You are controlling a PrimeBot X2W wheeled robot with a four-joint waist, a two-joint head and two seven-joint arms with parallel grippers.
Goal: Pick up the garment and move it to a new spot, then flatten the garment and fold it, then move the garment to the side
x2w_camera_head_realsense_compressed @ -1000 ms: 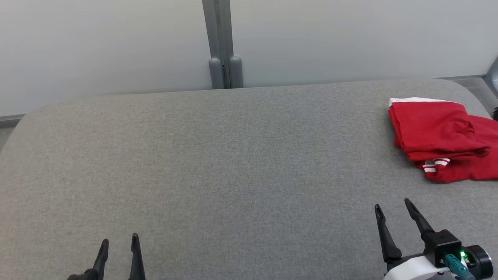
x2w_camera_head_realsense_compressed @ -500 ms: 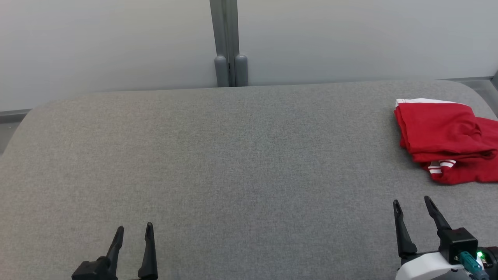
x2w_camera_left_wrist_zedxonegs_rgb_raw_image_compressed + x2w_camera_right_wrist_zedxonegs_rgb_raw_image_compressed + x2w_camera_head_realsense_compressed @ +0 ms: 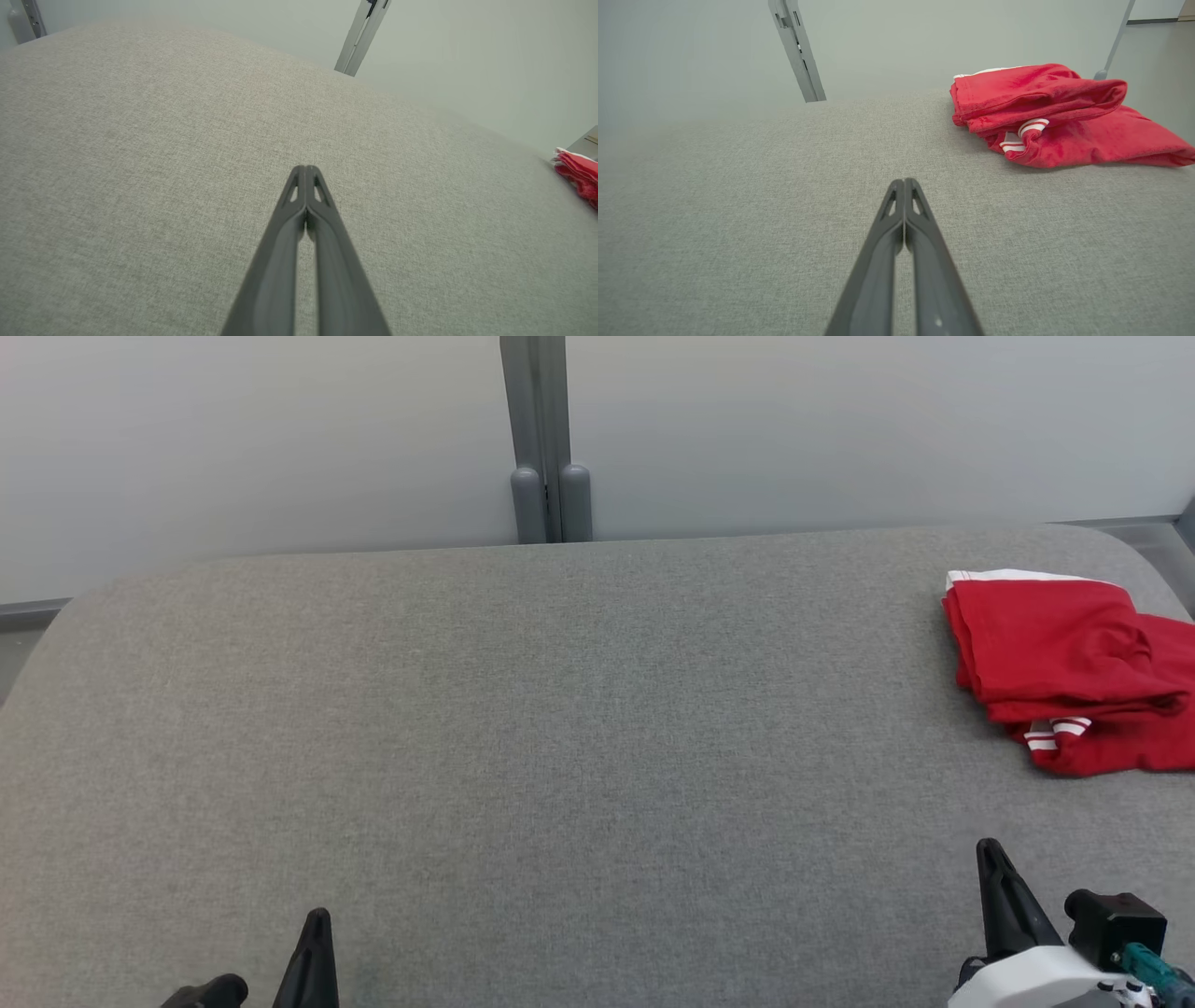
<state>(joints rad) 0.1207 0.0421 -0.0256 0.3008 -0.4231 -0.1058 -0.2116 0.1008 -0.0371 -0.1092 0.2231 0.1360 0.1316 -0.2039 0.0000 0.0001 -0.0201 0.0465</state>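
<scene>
The garment (image 3: 1074, 663) is red with white stripes and lies folded in a loose bundle at the far right of the grey table (image 3: 560, 728). In the right wrist view the garment (image 3: 1059, 116) sits ahead and to the right of my right gripper (image 3: 904, 181), which is shut on nothing. The right gripper (image 3: 990, 847) stands low at the right of the head view, well short of the garment. My left gripper (image 3: 306, 168) is shut and empty above bare cloth; in the head view the left gripper (image 3: 317, 917) is at the lower left. A red edge of the garment (image 3: 577, 175) shows far right.
A grey wall runs behind the table, with a vertical grey post (image 3: 546, 439) at its middle. The table's far corners are rounded. The garment lies close to the table's right edge.
Both grippers have gone from open to shut, and both have drawn back toward the bottom of the head view. The garment has not moved.
</scene>
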